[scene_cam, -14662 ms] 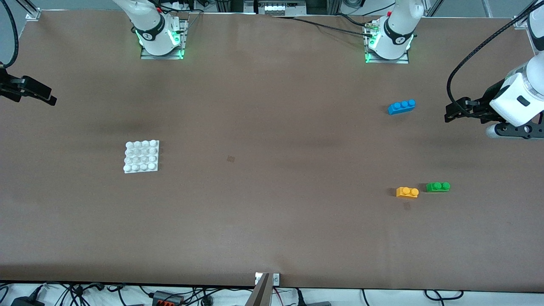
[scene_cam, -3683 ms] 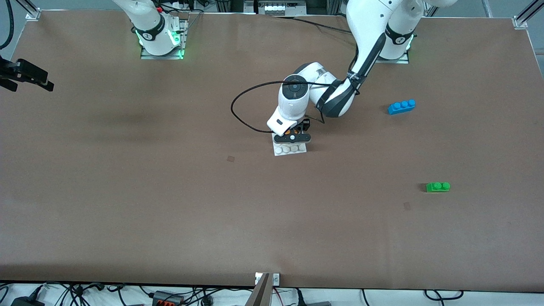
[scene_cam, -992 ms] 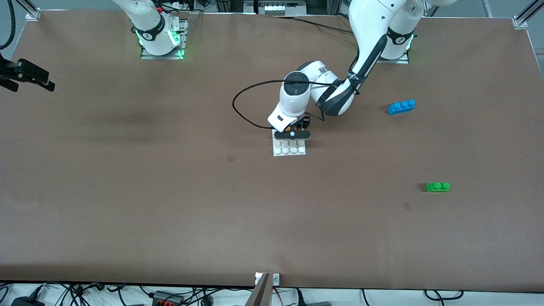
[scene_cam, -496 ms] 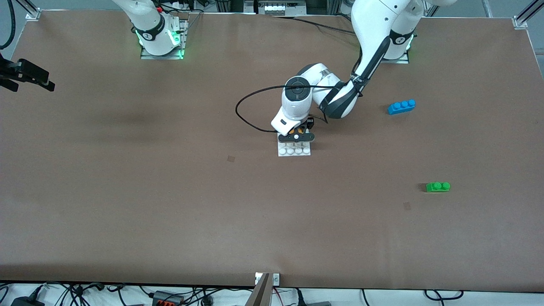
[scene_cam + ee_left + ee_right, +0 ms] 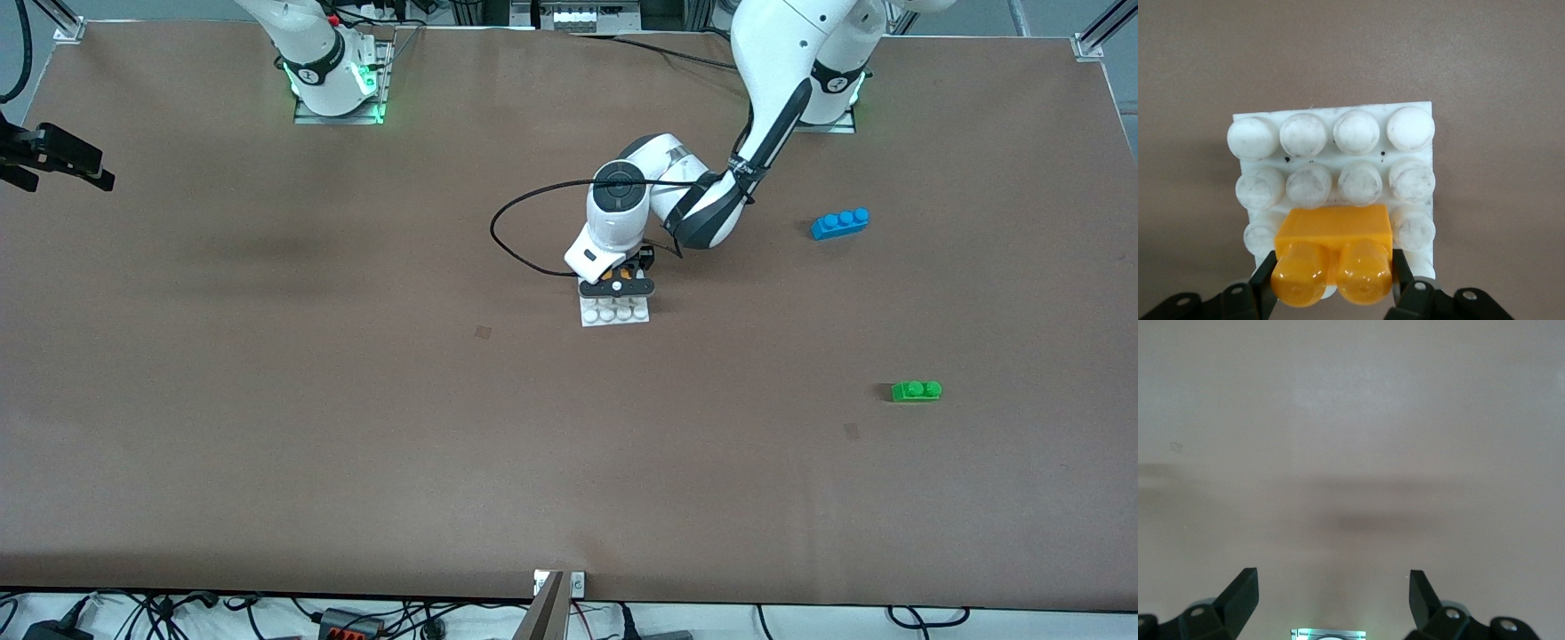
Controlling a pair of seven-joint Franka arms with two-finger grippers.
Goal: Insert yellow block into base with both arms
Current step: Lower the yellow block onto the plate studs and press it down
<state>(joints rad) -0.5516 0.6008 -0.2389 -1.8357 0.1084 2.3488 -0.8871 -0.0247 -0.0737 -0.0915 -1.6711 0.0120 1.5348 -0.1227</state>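
Pressing phase: left gripper (image 5: 1333, 280) is clamped on the yellow block (image 5: 1333, 257) and holds it over the base (image 5: 1338, 137), down on the rows of studs farthest from the front camera; the two rows nearest that camera are bare. Wrist view shows the block's body lined up with the stud grid, but I can't tell if it's fully seated or just resting on the stud tops. Versus a second ago the base has slid a little along the table toward the left arm's end, and the gripper went with it, so the push is dragging the base rather than snapping the block in. Nothing is pinning the base: right gripper (image 5: 1333, 597) waits well away from the base at the right arm's end of the table, fingers spread wide, empty. My read: insertion not confirmed, and it likely needs the right arm bracing the base. Blue brick (image 5: 840, 222) and green brick (image 5: 917, 390) sit well apart from the base, untouched.
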